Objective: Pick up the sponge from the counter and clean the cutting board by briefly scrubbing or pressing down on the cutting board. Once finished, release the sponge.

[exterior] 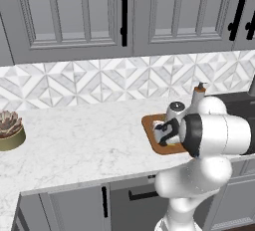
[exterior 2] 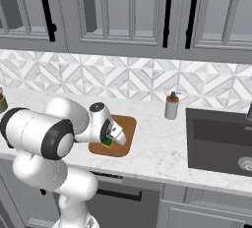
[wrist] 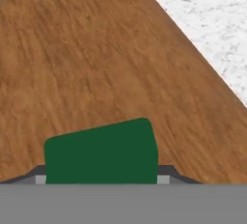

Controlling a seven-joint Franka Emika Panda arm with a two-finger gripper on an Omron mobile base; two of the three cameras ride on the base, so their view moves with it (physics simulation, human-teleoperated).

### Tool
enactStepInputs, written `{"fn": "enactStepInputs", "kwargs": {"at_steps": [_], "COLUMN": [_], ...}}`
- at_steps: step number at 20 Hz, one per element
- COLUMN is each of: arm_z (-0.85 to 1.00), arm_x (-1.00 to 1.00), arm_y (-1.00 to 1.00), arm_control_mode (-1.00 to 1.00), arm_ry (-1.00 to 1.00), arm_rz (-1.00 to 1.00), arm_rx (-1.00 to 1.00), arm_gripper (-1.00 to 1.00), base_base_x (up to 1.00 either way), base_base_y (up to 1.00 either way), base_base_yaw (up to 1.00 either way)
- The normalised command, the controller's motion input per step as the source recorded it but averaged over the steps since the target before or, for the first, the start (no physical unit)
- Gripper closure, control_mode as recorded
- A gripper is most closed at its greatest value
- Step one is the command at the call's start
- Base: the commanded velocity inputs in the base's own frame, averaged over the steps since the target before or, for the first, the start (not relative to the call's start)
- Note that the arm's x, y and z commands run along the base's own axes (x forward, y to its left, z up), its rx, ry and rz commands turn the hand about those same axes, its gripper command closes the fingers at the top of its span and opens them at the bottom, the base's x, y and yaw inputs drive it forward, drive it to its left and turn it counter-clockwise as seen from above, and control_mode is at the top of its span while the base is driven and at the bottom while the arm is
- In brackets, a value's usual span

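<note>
The claw [exterior 2: 109, 140] is clamped on the sponge [wrist: 101, 153], green face pressed low over the cutting board [exterior 2: 123, 126] on the worktop [exterior 2: 162, 148]. Risk now: push too hard and the board could skid, or the sponge could squirm out sideways.

Dark green sponge [wrist: 101, 153] lies on the reddish-brown wood-grained cutting board [wrist: 96, 59], upon white, grey-veined counter [exterior: 84, 145].
</note>
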Motion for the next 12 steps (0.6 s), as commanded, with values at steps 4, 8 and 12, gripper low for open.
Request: {"fn": "enactStepInputs", "kwargs": {"at_steps": [4, 8, 12], "arm_z": [-0.26, -0.18, -0.01], "arm_x": [-0.81, -0.74, -0.64], "arm_y": [0.00, 0.00, 0.00], "arm_control_mode": [-1.00, -1.00, -1.00], "arm_ry": [0.00, 0.00, 0.03], "arm_rz": [0.00, 0.00, 0.00], "arm_rx": [0.00, 0.00, 0.00], "arm_gripper": [1.00, 1.00, 1.00], "base_base_x": [0.00, 0.00, 0.00], "base_base_y": [0.00, 0.00, 0.00], "base_base_yaw": [0.00, 0.00, 0.00]}}
